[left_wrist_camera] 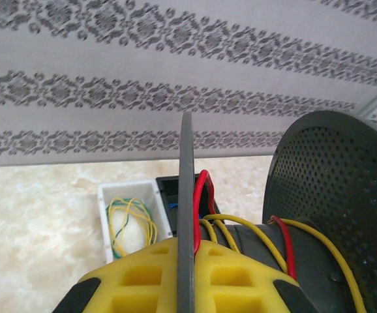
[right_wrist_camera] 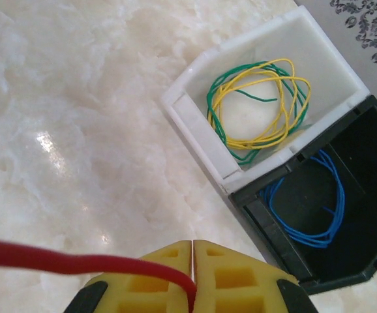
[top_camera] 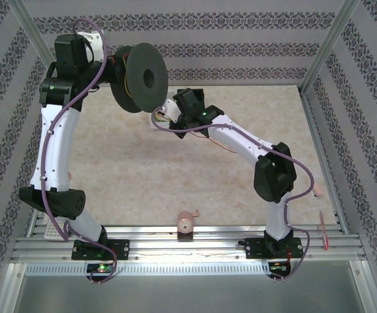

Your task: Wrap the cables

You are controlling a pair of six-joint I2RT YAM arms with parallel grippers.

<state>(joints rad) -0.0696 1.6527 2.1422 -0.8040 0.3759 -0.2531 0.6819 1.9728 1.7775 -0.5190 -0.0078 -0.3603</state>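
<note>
A black spool (top_camera: 143, 78) is held up above the back of the table. My left gripper (left_wrist_camera: 186, 245) is shut on the edge of one spool flange (left_wrist_camera: 186, 169); the other, perforated flange (left_wrist_camera: 335, 189) stands to the right. Red cable (left_wrist_camera: 203, 189) and yellow wire (left_wrist_camera: 241, 222) are wound on the hub between them. My right gripper (right_wrist_camera: 194, 245) is shut on the red cable (right_wrist_camera: 58, 262), which runs off to the left of the yellow pads. In the top view the right gripper (top_camera: 161, 116) is just below the spool.
A white box (right_wrist_camera: 195, 124) holds a yellow-green wire coil (right_wrist_camera: 260, 104); the black box (right_wrist_camera: 371, 150) beside it holds a blue wire coil (right_wrist_camera: 312, 215). Both boxes lie under the right gripper. A small pink roll (top_camera: 186, 223) sits at the front edge, a red tool (top_camera: 324, 235) at the right.
</note>
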